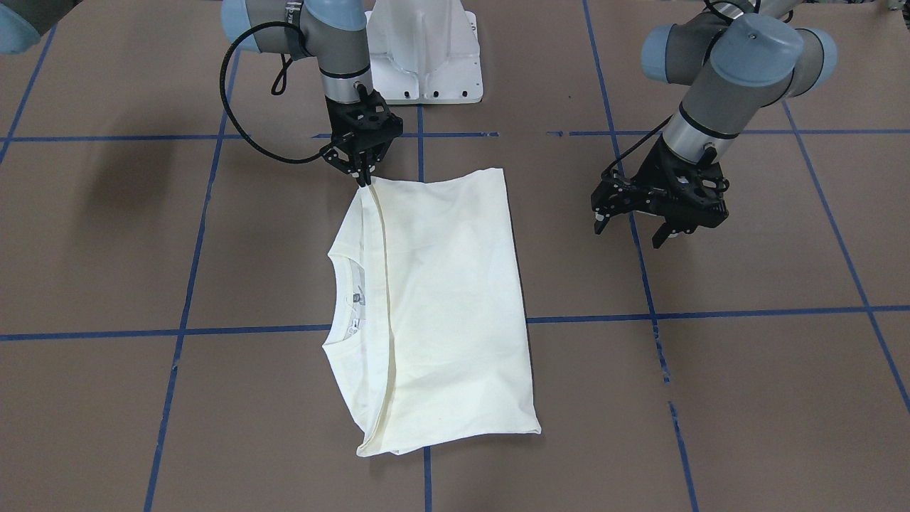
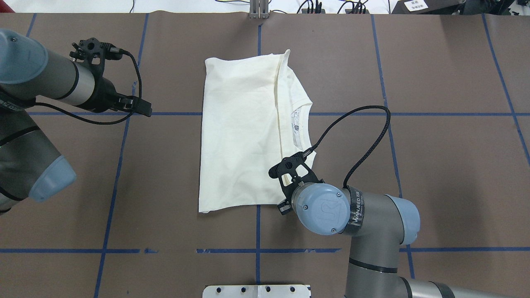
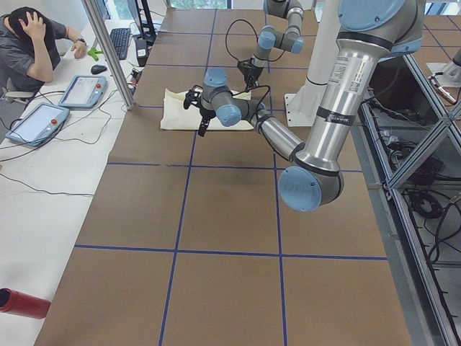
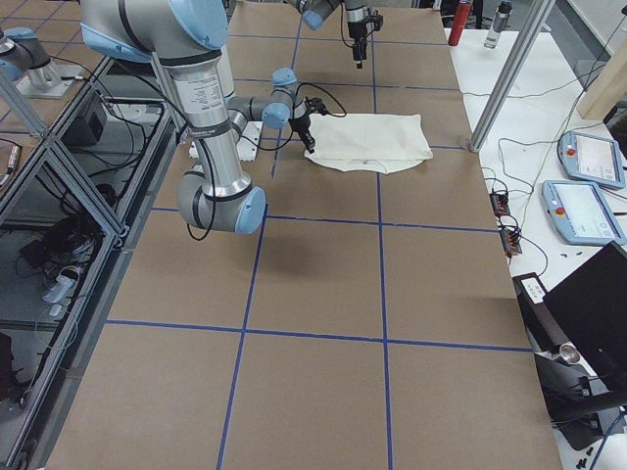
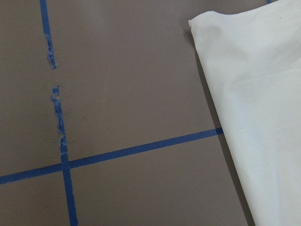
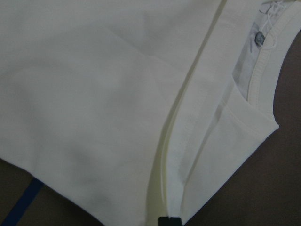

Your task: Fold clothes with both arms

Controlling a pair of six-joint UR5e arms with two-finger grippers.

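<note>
Front-facing view: folded cream T-shirt (image 1: pixel 441 299) on desk (image 1: pixel 711 398).
Right end effector (image 1: pixel 364 178) pinches its corner; left end effector (image 1: pixel 630 235), beside it, gapes wide.

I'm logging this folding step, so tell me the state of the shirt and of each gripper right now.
T-shirt: folded, lying flat, plain side up, collar showing at one edge.
Right gripper: shut, pinching the T-shirt's collar-side corner nearest the robot.
Left gripper: open, holding nothing, apart from the T-shirt.

silver-grey arms (image 2: pixel 374 225) wear light blue caps (image 2: pixel 323 209), black grippers (image 1: pixel 629 236), cables (image 1: pixel 223 89).
</note>
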